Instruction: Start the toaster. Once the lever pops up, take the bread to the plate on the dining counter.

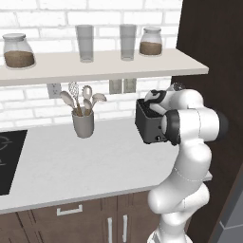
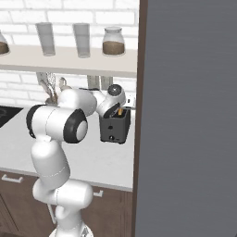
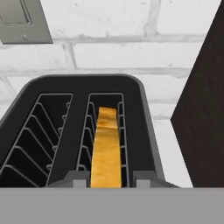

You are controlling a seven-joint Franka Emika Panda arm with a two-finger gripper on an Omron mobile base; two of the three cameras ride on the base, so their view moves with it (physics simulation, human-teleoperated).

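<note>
Hand (image 3: 105, 180) fingers flank the bread (image 3: 106, 148), apparently pinching it. Bread stands in the toaster's (image 3: 148, 127) three o'clock slot on the worktop (image 1: 71, 166).

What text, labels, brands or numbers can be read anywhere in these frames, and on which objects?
None can be read.
The toaster, the jars and the glasses carry no writing.
The wall plate is blank.
The cooktop has faint curved marks only, not letters or digits.

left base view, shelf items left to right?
Wide jar of brown grains → left glass → right glass → smaller jar of brown grains.
</note>
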